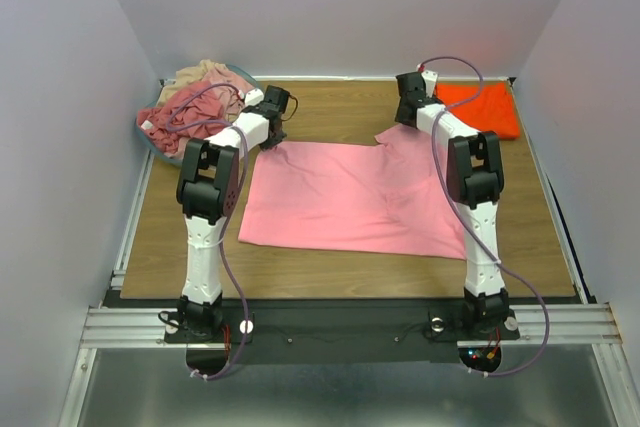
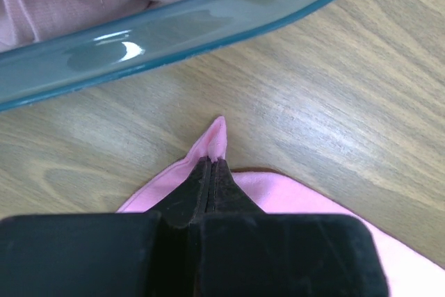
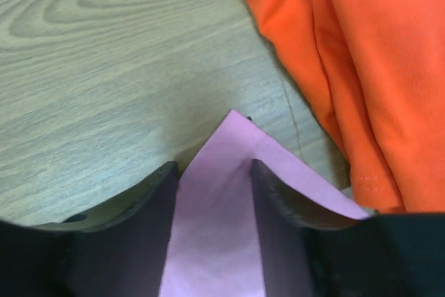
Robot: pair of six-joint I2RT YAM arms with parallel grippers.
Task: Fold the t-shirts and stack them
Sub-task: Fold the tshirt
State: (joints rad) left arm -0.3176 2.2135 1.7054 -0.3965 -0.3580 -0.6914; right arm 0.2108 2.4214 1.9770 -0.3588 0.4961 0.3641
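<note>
The light pink t-shirt (image 1: 350,197) lies spread nearly flat on the wooden table (image 1: 330,112), a broad sheet with a straight near edge and a far edge that dips in a notch before rising to a raised corner on the right. Both arms reach forward to that far edge, one at each far corner. The left gripper (image 1: 272,137) points down at the shirt's far left corner. In the left wrist view its jaws are pressed together on a small peak of pink cloth that sticks up just past the fingertips (image 2: 212,165). The right gripper (image 1: 408,122) sits at the shirt's far right corner. In the right wrist view its jaws stand apart, with a pointed flap of pink fabric (image 3: 215,193) lying between the two fingers and not pinched. Just beyond the shirt's far right corner, close but not touching it, lies the bright orange t-shirt (image 3: 361,67), folded, its hem stitching showing. Beyond the shirt's far left corner stands the grey-blue basket (image 2: 174,33), its glossy rim near the left gripper, holding crumpled dusty rose shirts (image 1: 190,112) with a beige one (image 1: 200,75) behind them.
</note>
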